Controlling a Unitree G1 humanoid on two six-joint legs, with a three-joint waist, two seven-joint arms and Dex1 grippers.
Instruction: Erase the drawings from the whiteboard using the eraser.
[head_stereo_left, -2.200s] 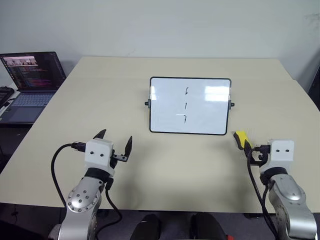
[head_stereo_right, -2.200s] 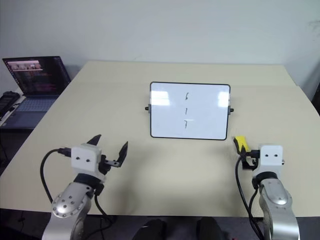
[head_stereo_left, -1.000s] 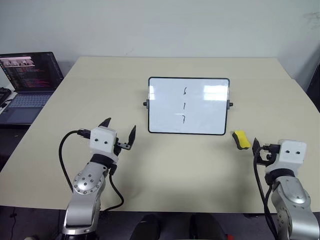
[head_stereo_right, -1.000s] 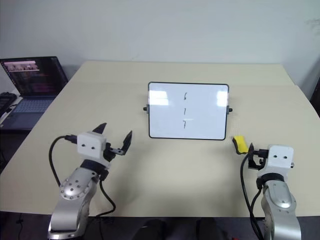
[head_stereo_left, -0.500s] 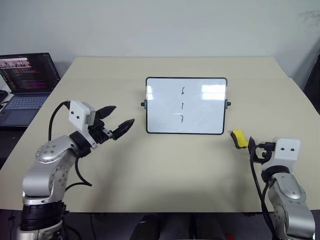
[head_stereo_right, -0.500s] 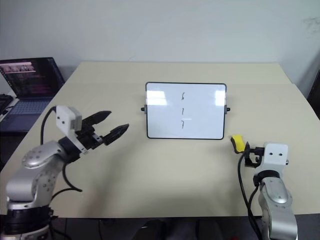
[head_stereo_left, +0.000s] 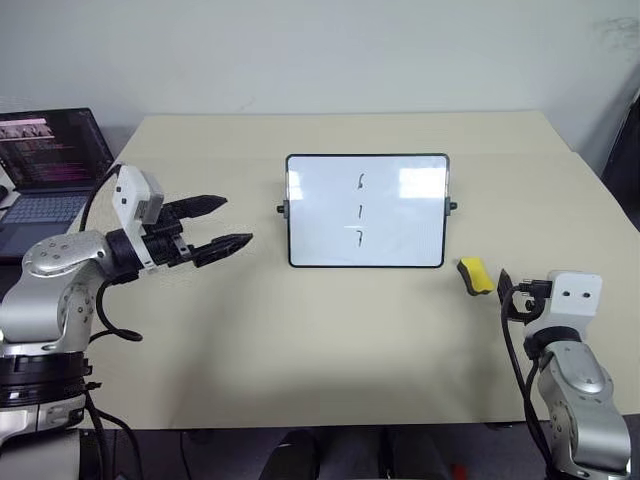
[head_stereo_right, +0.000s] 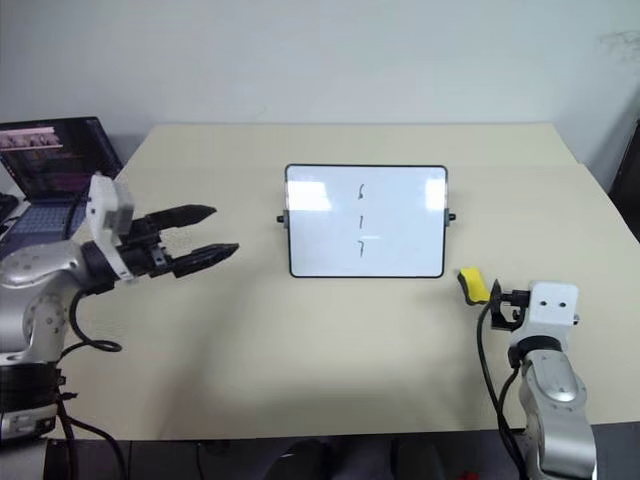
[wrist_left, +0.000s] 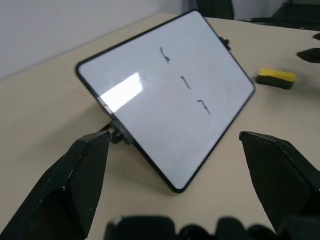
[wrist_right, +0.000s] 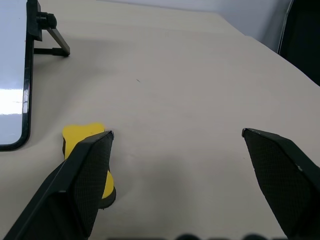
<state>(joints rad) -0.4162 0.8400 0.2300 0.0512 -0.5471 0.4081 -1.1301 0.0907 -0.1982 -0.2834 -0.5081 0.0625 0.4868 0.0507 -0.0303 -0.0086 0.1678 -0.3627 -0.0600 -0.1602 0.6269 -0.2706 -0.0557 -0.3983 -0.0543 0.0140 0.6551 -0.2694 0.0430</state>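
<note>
Eraser (head_stereo_left: 476, 276) lies on the worktop (head_stereo_left: 330, 330) by the whiteboard (head_stereo_left: 365, 210), near the right edge, just ahead of my spread, empty right end effector (wrist_right: 177, 145); my left end effector (head_stereo_left: 225, 222), also spread, is well apart.

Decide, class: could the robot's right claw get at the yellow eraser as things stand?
Probably yes. The right claw is open, the eraser lies on bare table just ahead of it, slightly toward its inner finger, and nothing stands between them.
</note>
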